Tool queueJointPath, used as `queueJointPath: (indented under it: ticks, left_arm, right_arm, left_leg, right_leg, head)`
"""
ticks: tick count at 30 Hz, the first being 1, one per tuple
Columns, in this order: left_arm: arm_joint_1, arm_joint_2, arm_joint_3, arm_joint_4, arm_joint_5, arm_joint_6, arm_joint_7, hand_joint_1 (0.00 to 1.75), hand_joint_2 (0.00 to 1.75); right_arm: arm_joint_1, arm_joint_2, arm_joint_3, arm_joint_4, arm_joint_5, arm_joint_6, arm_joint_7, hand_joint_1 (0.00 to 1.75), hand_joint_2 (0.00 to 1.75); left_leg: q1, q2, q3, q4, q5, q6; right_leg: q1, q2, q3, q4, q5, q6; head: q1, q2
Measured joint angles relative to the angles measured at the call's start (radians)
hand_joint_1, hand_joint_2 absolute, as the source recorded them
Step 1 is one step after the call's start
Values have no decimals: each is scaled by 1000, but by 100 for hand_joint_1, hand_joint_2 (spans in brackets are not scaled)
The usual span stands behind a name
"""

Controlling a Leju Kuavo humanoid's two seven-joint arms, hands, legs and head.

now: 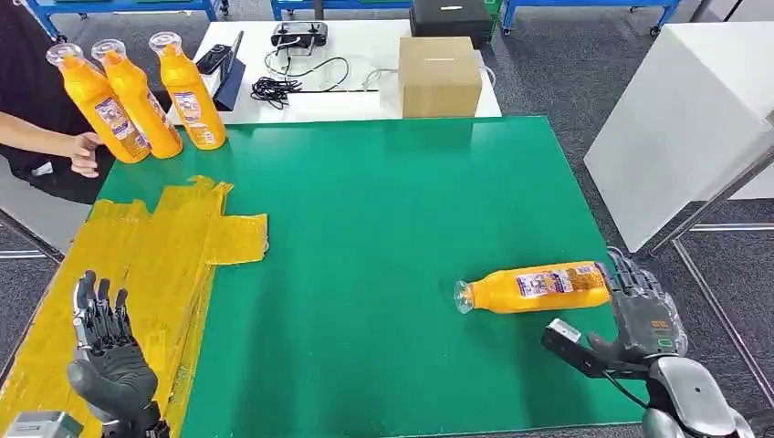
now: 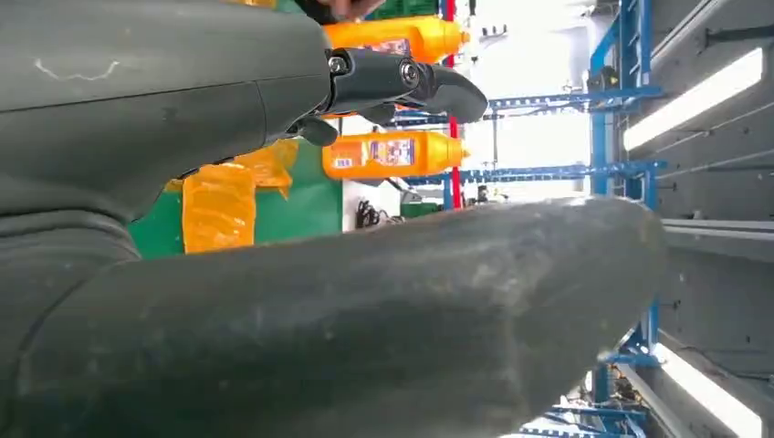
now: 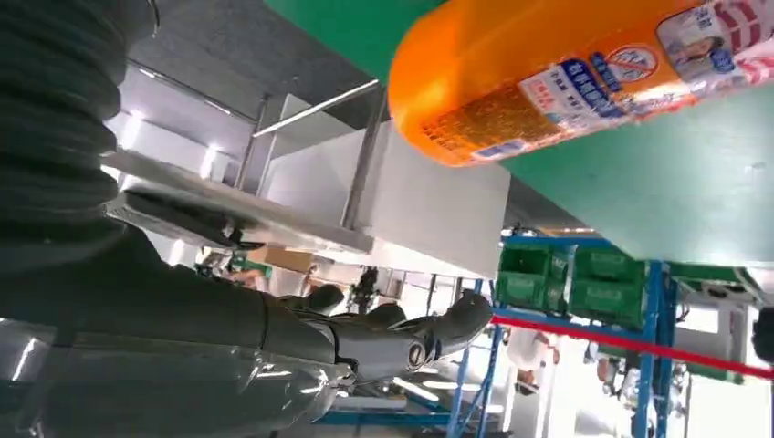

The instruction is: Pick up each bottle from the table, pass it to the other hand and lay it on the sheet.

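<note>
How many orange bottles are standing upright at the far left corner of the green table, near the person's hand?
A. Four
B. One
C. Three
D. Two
C. The head view shows three upright bottles side by side at the far left corner, by a person's hand; a fourth, the lying bottle, rests on its side on the green table by the robot's right hand.

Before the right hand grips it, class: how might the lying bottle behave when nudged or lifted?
The bottle lies on its side on the smooth green table, so it would probably roll if nudged. Its glossy plastic body may slip in the right hand. It looks full of orange liquid, so likely heavy for its size.
</note>
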Motion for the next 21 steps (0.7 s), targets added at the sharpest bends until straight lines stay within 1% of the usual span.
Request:
queueJointPath:
  ticks: [15, 21]
  left_arm:
    - [-21, 19, -25, 17, 31, 2, 16, 0, 0]
    - [-25, 25, -28, 20, 38, 2, 17, 0, 0]
  right_arm:
    - [-223, 1, 155, 230, 21, 36, 0, 0, 175]
    - [-275, 6, 192, 289, 21, 48, 0, 0, 175]
  left_leg:
    - [0, 0, 0, 0, 0, 0]
    - [0, 0, -1, 0, 0, 0]
  right_leg:
    - [0, 0, 0, 0, 0, 0]
    - [0, 0, 0, 0, 0, 0]
  head:
    - [0, 0]
    - [0, 0]
